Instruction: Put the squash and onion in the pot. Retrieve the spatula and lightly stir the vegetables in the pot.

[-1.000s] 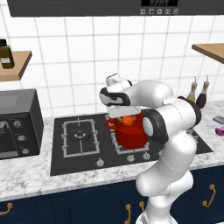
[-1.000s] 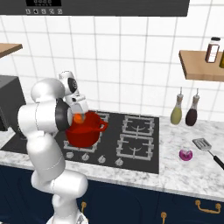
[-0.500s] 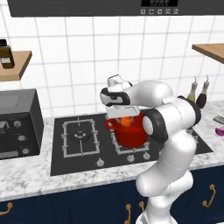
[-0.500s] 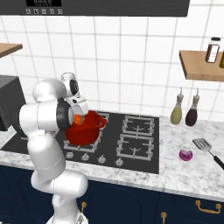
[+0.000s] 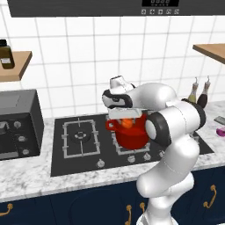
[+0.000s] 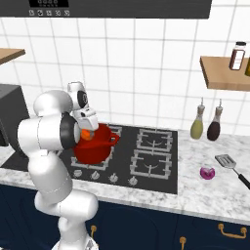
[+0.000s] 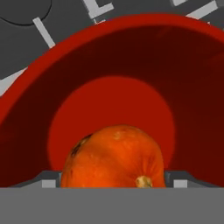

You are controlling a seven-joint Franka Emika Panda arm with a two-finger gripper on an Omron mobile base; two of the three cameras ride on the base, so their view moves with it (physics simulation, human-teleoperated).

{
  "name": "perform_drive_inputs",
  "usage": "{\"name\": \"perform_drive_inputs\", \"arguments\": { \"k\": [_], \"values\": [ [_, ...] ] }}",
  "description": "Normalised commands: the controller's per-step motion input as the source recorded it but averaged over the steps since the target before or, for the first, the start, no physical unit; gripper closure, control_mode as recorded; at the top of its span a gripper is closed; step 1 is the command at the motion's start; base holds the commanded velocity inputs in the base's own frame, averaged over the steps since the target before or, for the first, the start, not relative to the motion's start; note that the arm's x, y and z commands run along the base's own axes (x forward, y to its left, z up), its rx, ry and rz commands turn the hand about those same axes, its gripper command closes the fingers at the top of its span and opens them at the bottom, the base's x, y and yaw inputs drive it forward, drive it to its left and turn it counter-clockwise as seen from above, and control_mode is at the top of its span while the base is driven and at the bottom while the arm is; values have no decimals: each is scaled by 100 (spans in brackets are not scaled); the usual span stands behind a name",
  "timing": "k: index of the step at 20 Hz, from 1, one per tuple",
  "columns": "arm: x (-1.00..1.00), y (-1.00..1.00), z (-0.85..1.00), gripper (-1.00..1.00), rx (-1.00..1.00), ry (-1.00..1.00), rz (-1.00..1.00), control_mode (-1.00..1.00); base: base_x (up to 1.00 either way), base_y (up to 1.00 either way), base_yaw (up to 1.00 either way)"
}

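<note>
My end effector is hovering just over the mouth of the pot, jaws spread wide with the squash sitting between them; whether the fingers are actually pressing on it I cannot tell. The squash is rounded, with no clear long axis, and its stem nub is facing toward my hand camera. Beneath it I am looking at the pot's red floor, with nothing lying there. The pot is standing on the hob, one loop handle sticking out to the side. Well away from my end effector, along the bench beyond the hob, the onion is lying just beside the spatula, whose handle is running toward the bench's front edge. Two bottles are standing by the wall behind them.
</note>
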Motion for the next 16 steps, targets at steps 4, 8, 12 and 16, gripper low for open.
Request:
{"name": "perform_drive_inputs", "arguments": {
  "k": [4,8,12,16],
  "values": [
    [-14,0,-44,-100,3,-20,0,-100,0,0,0],
    [-13,-13,-13,-100,1,-3,0,-100,0,0,0],
    [-16,-6,0,-100,3,0,4,-100,0,0,0],
    [-47,-4,12,-100,8,-2,12,-100,0,0,0]
  ]
}}
